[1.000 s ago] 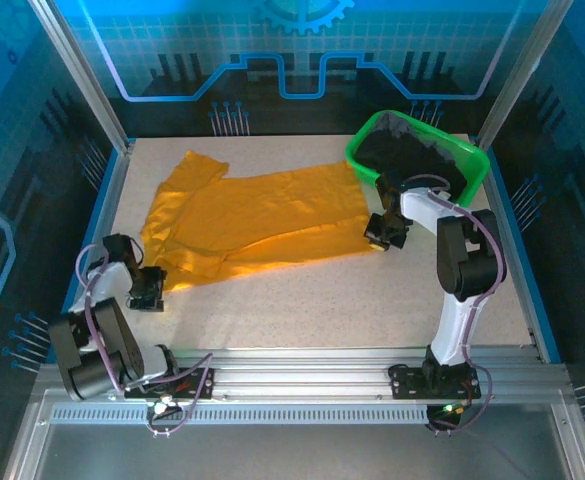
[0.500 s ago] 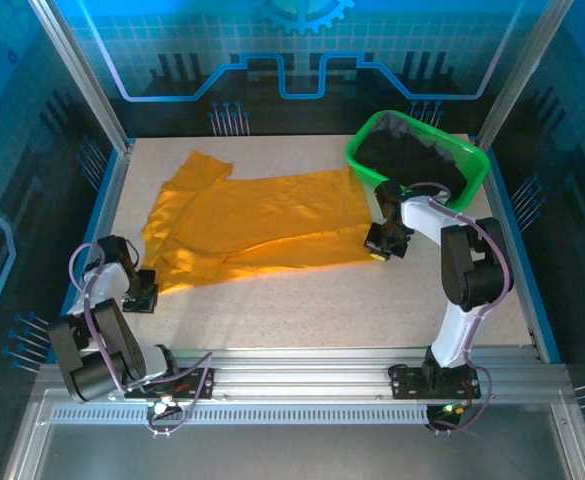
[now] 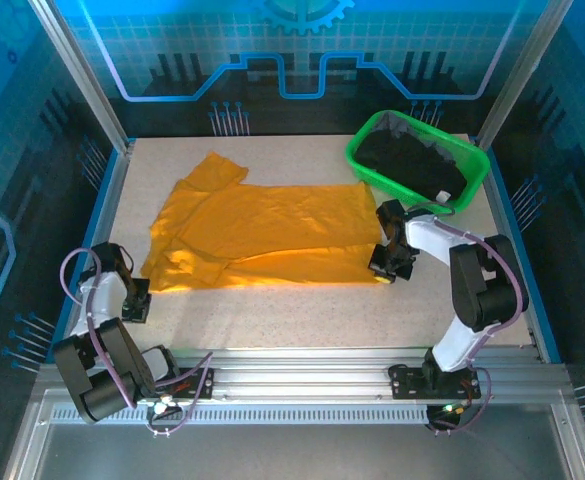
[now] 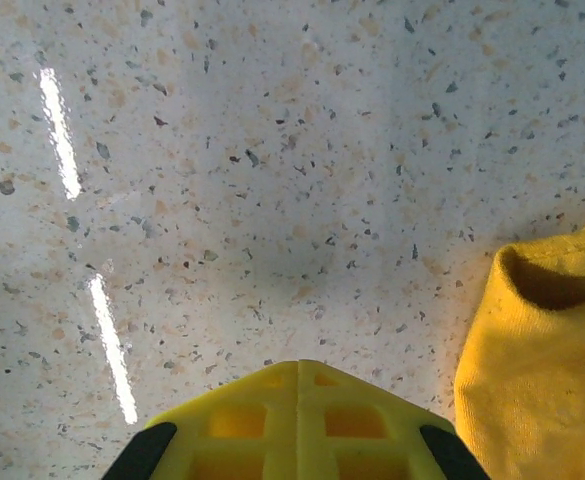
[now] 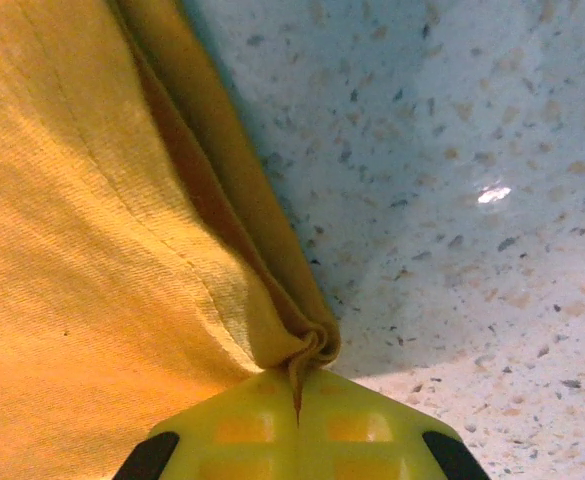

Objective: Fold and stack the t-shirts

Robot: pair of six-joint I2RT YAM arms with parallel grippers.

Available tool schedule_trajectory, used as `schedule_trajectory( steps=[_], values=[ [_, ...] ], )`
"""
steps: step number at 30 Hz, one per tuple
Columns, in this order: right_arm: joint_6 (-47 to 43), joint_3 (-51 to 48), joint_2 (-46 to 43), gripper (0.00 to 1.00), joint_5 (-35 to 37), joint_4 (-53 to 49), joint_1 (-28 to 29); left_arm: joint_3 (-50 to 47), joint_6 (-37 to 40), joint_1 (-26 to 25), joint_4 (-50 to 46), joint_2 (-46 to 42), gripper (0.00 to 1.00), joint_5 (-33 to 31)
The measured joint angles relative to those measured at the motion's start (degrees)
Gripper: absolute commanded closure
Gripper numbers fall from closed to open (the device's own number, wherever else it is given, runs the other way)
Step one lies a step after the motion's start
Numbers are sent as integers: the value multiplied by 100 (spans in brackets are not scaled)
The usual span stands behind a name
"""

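The orange shirt (image 3: pixel 262 225) is lying flat on the table (image 3: pixel 302 320), its long axis running left to right; the right gripper (image 5: pixel 297 385) is pinching its near right corner; the left gripper (image 4: pixel 297 368), jaws pressed together and empty, is sitting just left of the other end.

The orange-yellow t-shirt (image 3: pixel 262 225) lies spread and wrinkled across the middle of the worktop (image 3: pixel 302 320), with one sleeve pointing far left. Its near right corner is bunched and pinched in the right tool (image 5: pixel 297 385). The black t-shirts (image 3: pixel 412 160) lie heaped in the green basket (image 3: pixel 367 170).
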Motion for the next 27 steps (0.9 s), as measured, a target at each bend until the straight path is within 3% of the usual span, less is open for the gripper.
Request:
schedule_trajectory(
  steps=[3,6,14,27],
  values=[
    [-9,0,-26,69,15,-13,-2,55,-2,-258,26,-11,76,149],
    [-107,20,-138,56,31,-96,0,195,-181,-916,184,24,70,494],
    [-669,575,-645,52,-251,-15,109,387,-1073,-2673,859,321,67,1292],
    [-909,876,-505,55,-957,391,345,485,-1368,-3058,1478,1547,71,1346]
  ],
)
